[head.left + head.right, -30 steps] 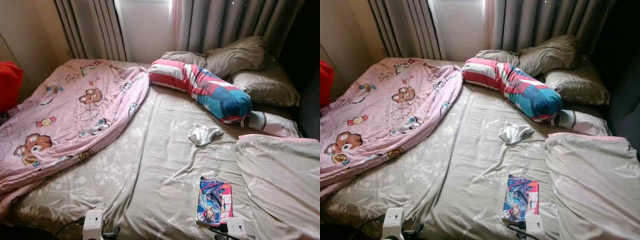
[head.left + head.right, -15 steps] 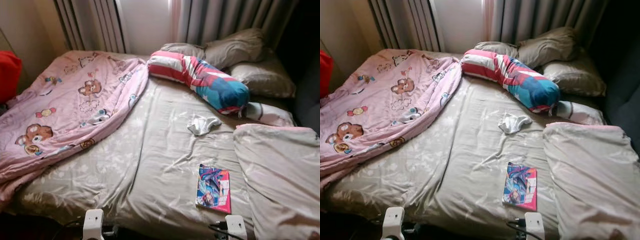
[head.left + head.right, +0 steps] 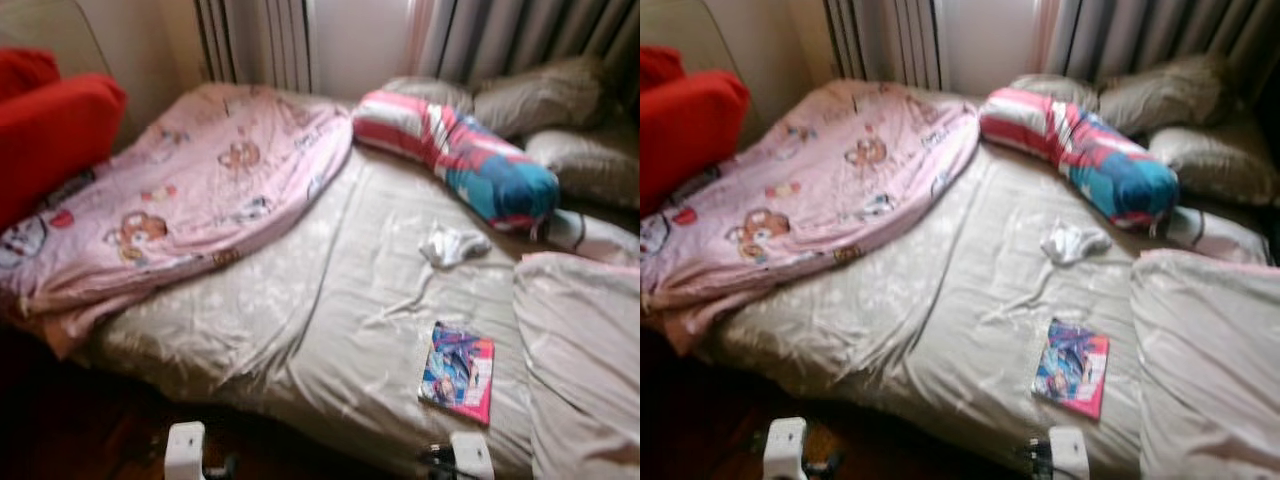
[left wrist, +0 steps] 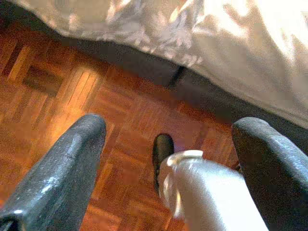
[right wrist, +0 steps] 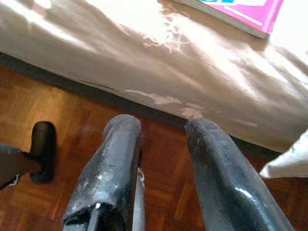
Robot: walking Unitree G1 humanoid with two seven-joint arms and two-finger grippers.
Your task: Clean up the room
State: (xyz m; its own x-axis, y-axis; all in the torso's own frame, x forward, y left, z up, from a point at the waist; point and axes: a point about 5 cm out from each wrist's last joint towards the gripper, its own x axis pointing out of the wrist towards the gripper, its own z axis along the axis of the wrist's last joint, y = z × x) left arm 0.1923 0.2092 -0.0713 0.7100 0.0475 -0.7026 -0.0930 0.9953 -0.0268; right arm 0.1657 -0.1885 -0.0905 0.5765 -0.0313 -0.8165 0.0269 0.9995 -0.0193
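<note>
Two grippers: left gripper (image 4: 166, 168) high over the wood floor (image 4: 57, 96) by the bed's edge, fingers wide apart, empty; right gripper (image 5: 161, 173) also high by the edge, fingers a little apart, empty.
One book (image 3: 457, 371): flat on the bed (image 3: 330, 300) near its front edge, toward the right; probably light, stiff, glossy and slippery; best pinched at an edge.
One sock (image 3: 448, 243): white, crumpled, mid-bed beyond the book; soft, light; grip anywhere on the bunch.
One pink blanket (image 3: 190, 200): left side, rumpled; limp, bulky.
One bolster (image 3: 460, 160): striped, near the head.
Three pillows (image 3: 540, 100): at least, far right.
</note>
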